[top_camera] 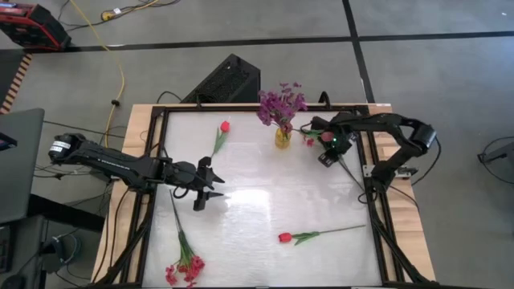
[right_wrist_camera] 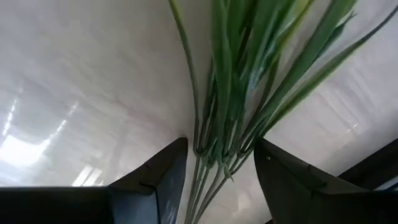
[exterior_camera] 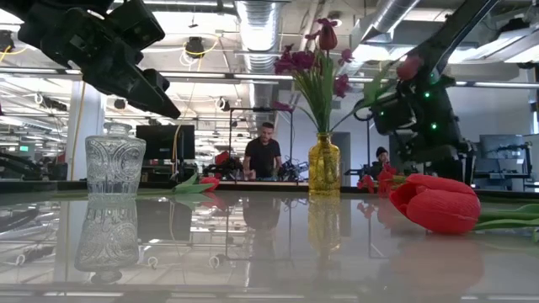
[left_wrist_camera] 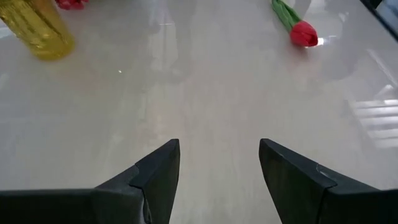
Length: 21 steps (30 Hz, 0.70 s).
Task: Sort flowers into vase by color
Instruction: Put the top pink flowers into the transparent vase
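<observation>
Two arms over the white table, flowers scattered around a yellow vase.

The left gripper hovers well to the left of the yellow vase, nearer the table's middle, with its fingers spread apart and nothing between them. The right gripper sits just right of the vase, its fingers on either side of a bunch of green stems; whether they clamp the stems cannot be told. The purple flowers stand in the vase. A clear glass vase stands apart from it. One red tulip lies left of the vase, another red tulip well in front of it, and a pink-red cluster lies far off at the front left corner.
</observation>
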{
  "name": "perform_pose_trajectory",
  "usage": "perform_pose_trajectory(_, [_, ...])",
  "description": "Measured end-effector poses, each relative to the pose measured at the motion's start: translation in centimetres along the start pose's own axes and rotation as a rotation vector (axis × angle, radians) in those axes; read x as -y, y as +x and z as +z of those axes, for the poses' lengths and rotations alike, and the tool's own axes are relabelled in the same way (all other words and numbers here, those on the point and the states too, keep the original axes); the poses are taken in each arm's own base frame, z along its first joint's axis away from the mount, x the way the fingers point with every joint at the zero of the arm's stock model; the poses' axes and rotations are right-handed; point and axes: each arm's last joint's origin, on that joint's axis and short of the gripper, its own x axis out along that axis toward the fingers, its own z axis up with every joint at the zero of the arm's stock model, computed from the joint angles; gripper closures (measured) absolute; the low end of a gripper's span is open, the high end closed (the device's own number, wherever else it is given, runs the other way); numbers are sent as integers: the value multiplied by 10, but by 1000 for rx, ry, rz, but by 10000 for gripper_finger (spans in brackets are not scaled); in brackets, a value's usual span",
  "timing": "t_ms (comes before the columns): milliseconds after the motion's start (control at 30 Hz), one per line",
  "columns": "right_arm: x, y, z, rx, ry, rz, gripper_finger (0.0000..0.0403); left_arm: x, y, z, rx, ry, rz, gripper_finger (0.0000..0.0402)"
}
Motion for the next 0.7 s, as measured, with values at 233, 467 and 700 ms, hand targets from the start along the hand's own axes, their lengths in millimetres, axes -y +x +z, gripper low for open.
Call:
perform_pose_trajectory(233, [-5,7,5,-53,-9,19,283,4,0,-2,-22,-11,-92,191])
perform_pose_trajectory(467, [8,-28,-13,160,157,-115,375,7,-1,-3,-41,-42,-107,191])
perform_pose_trajectory(700, [27,-83,-51,547,269,-81,365,8,-1,-2,-31,-41,-112,191])
